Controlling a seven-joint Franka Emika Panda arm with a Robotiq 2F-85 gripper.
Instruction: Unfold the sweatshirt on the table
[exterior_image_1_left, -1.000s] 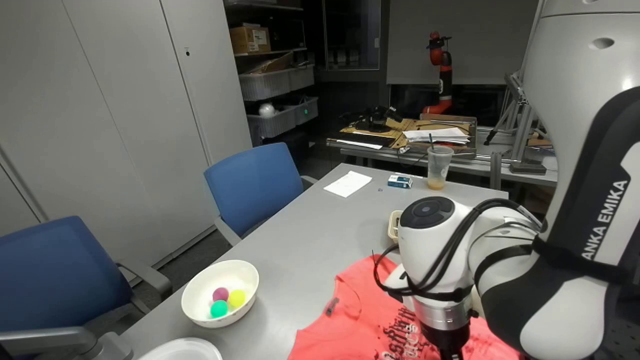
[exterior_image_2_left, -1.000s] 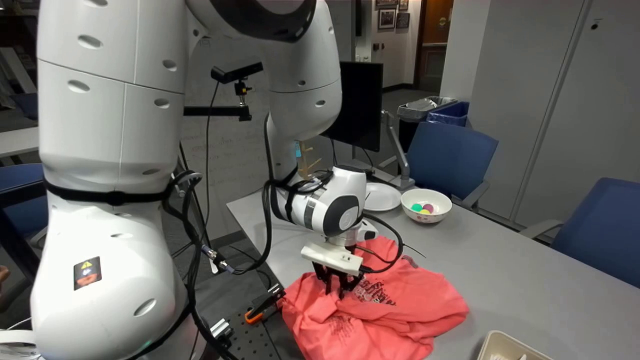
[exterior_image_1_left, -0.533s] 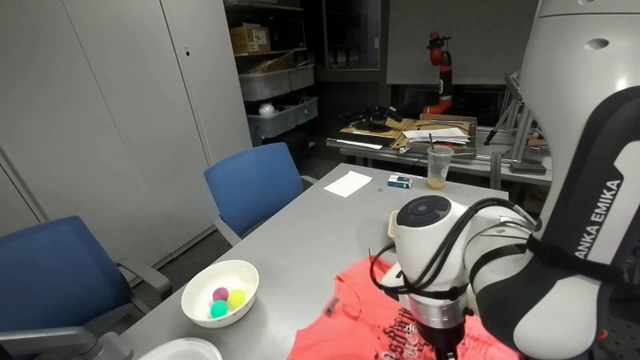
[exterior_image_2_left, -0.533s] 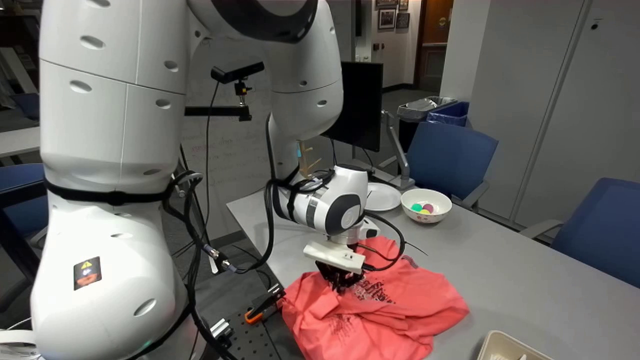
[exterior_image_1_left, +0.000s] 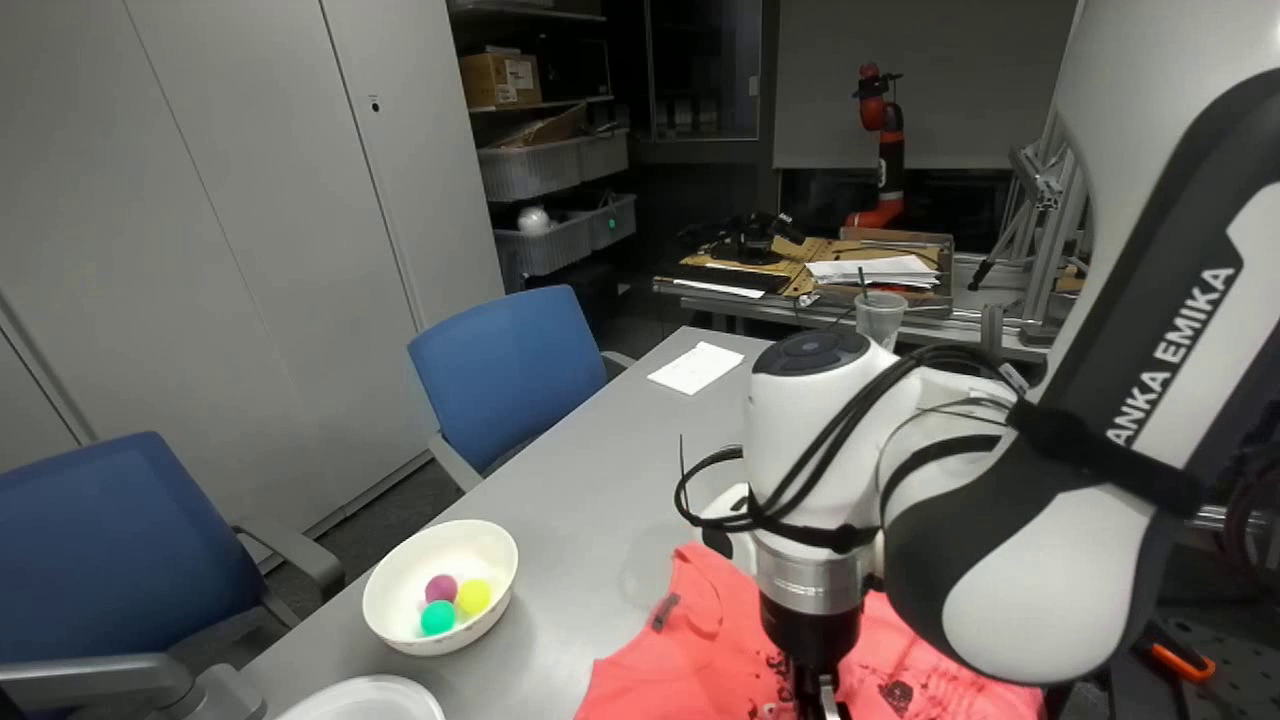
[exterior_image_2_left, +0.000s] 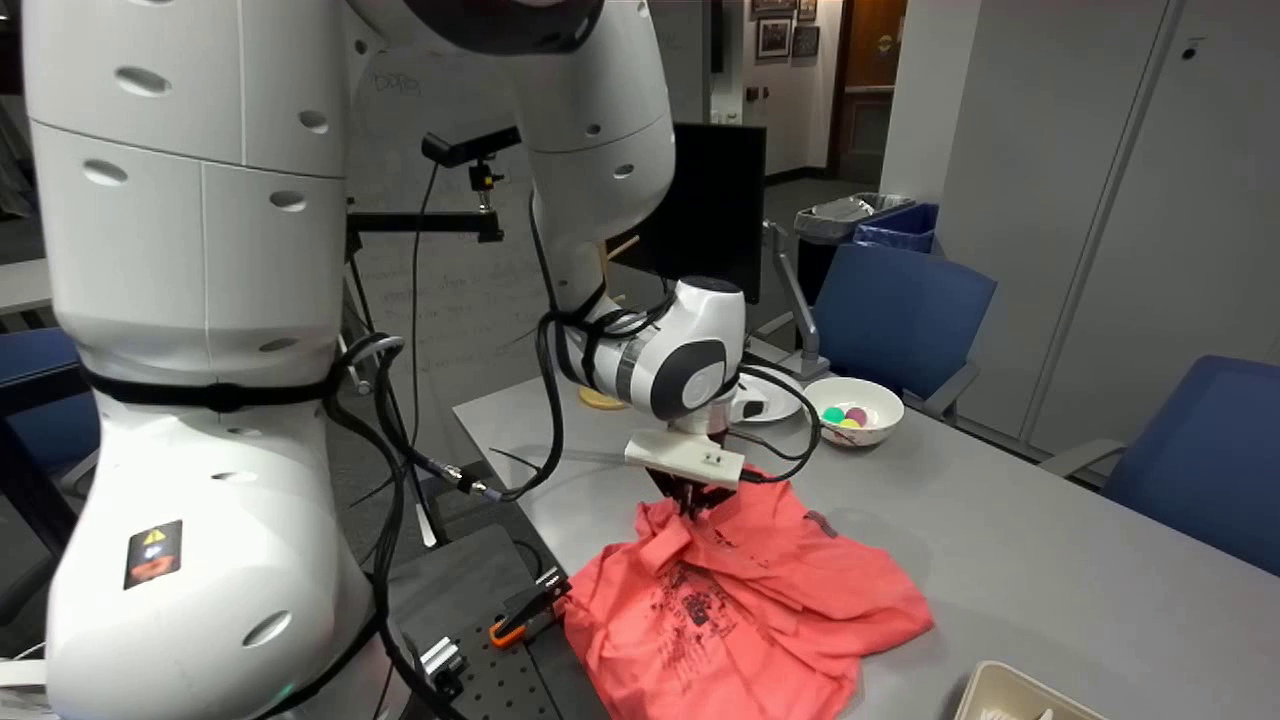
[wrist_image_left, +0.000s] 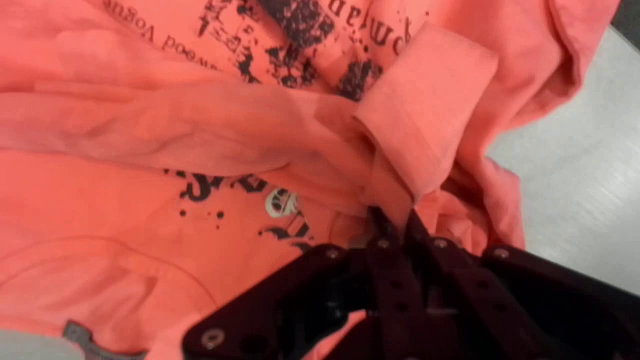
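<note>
The coral-red sweatshirt (exterior_image_1_left: 690, 660) with dark print lies bunched and creased on the grey table (exterior_image_2_left: 1040, 580). It also shows in an exterior view (exterior_image_2_left: 760, 610), where a fold rises to my gripper (exterior_image_2_left: 692, 505). In the wrist view the sweatshirt (wrist_image_left: 125, 195) fills most of the picture, with a strap-like fold standing up beside the fingers. My gripper (wrist_image_left: 396, 215) is shut on a pinch of this cloth, and the fingertips are partly hidden in it. In an exterior view the gripper (exterior_image_1_left: 818, 690) is cut off by the bottom edge.
A white bowl (exterior_image_1_left: 480, 545) with coloured balls and a white plate (exterior_image_1_left: 365, 700) stand on the table. A beige tray (exterior_image_2_left: 985, 690) sits at the near corner. An orange-tipped clamp (exterior_image_2_left: 510, 630) is beside the table edge. A paper (exterior_image_1_left: 695, 368) and a cup (exterior_image_1_left: 880, 315) lie further off.
My gripper was open over the cloth, then shut on it. It has since risen and moved toward the plate side, drawing a fold of the sweatshirt up and uncovering more print.
</note>
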